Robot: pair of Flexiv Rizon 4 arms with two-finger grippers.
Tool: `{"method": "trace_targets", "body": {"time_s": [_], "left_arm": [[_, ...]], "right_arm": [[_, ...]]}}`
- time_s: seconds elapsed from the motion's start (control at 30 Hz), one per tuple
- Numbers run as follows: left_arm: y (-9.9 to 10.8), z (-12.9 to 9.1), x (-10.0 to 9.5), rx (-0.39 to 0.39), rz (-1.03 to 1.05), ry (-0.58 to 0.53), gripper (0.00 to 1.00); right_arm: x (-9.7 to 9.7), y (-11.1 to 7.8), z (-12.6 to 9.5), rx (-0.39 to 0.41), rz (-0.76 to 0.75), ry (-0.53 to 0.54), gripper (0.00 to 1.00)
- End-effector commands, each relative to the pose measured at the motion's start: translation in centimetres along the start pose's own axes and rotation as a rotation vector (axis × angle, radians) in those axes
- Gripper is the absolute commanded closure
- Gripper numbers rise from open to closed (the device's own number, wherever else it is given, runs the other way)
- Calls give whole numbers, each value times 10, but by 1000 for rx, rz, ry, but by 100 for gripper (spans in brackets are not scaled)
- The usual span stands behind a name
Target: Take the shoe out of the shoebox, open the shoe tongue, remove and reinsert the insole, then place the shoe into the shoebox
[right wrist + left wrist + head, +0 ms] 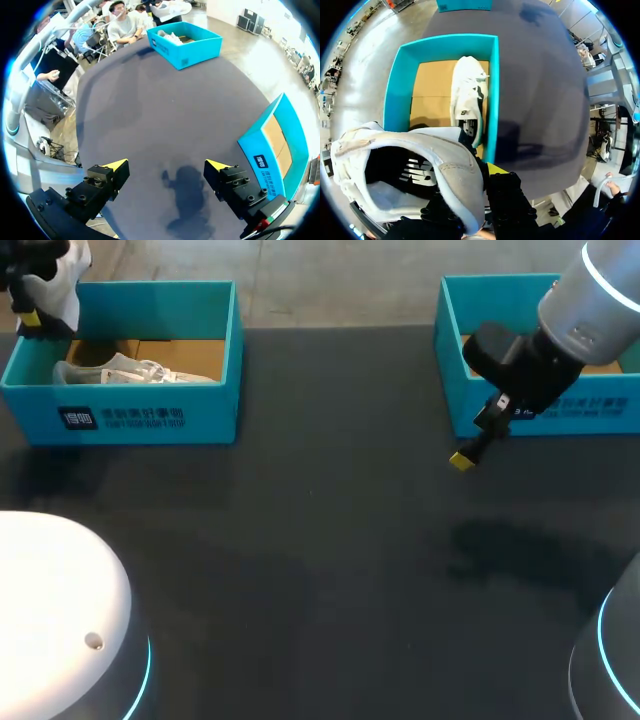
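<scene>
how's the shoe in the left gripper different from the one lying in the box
The held shoe is up off the table, clamped at its collar by the left gripper. The boxed shoe lies on the floor of the shoebox, along one long wall. The held shoe turns its open mouth toward the wrist camera, while the boxed shoe shows its top. Both are mostly white.
</scene>
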State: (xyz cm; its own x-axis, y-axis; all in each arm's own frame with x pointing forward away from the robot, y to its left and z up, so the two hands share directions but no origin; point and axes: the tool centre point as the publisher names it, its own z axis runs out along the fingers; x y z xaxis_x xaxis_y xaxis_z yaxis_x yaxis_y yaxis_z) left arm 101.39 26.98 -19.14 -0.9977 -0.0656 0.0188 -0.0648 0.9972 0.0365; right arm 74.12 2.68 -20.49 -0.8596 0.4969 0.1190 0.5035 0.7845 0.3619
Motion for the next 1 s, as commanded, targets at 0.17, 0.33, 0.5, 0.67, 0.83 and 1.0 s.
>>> {"method": "trace_targets", "body": {"time_s": [0.17,0.33,0.5,0.67,0.83,1.0], "left_arm": [[-5,1,-31,10,20,5,100],[-4,3,-50,19,66,2,100],[-5,4,-56,-26,218,9,100],[-5,5,-48,-93,407,-2,100],[0,0,-40,-132,529,-13,100],[2,-3,-39,-125,536,-12,100]], "right_arm": [[0,0,1,2,1,1,0],[0,0,1,2,1,1,0],[0,0,1,2,1,1,0],[0,0,1,2,1,1,0],[0,0,1,2,1,1,0],[0,0,1,2,1,1,0]]}}
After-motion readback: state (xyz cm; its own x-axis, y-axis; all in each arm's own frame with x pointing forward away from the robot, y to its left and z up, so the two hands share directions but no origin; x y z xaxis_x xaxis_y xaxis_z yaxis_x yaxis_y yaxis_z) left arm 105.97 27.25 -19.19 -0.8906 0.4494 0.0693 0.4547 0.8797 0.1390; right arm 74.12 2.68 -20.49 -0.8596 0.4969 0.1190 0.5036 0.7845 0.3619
